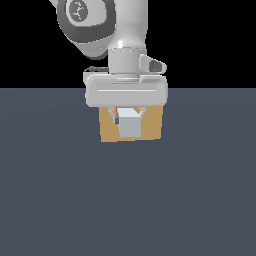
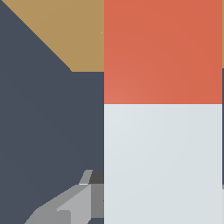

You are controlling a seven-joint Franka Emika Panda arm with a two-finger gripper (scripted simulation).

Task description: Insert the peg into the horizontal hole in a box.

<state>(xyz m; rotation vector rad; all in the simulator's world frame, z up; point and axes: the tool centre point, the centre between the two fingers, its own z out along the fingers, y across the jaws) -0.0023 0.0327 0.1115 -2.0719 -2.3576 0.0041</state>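
The hand (image 1: 129,116) is clamped on the peg's (image 1: 130,125) pale end, holding it level right in front of the box (image 1: 152,127) with the red end aimed at it, presumably lined up on the hole, which is hidden.

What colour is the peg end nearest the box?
Red; the rest of the peg is pale grey-white. Clearest in the wrist view, against the tan box.

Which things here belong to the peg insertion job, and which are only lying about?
For the job:
- peg, red and pale
- box, tan
- gripper, fingers either side of the peg

Only lying about:
- nothing besides the dark floor
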